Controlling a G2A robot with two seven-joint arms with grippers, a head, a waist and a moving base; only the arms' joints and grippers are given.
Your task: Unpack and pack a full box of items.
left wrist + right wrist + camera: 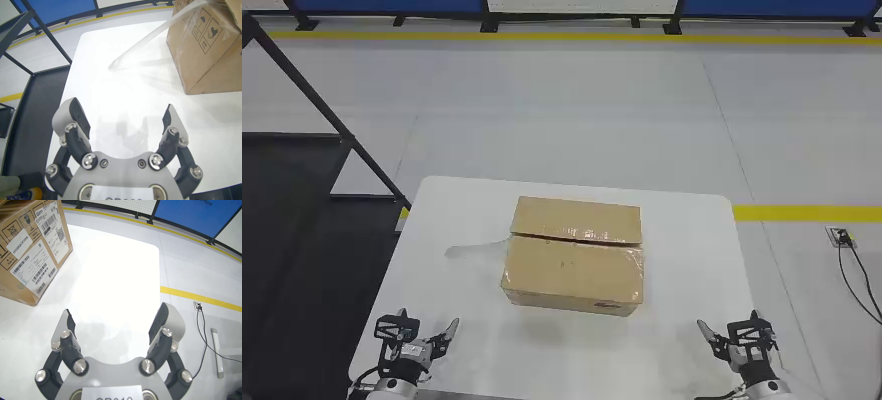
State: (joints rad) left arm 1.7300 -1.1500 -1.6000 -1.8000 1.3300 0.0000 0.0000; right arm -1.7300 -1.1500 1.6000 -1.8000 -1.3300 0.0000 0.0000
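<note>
The box (574, 255) sits shut in the middle of the white surface (692, 300), turned a little askew. Its longer side runs left to right, and so does the seam between its two top flaps. The seam looks slightly parted. A loose strip of clear tape (477, 248) trails off the box's left end onto the surface.

Both arms are at the near edge, well apart from the box. The left pincer (418, 328) is at the near left corner, and the left wrist view shows it (122, 106) spread wide and holding nothing. From there the box (204, 53) lies far and to the right, with the tape (141, 41) slanting down between them. The right pincer (737, 330) is at the near right corner, and the right wrist view shows it (115, 308) just as wide and empty. For this arm the box's labelled end (32, 251) lies far and to the left.

The box lies about midway between the two arms, so neither is clearly nearer. Unpacking has not begun. The flaps hinge on the far and near long edges, so opening them likely means reaching forward over the seam. The left arm is better placed for the trailing tape.
</note>
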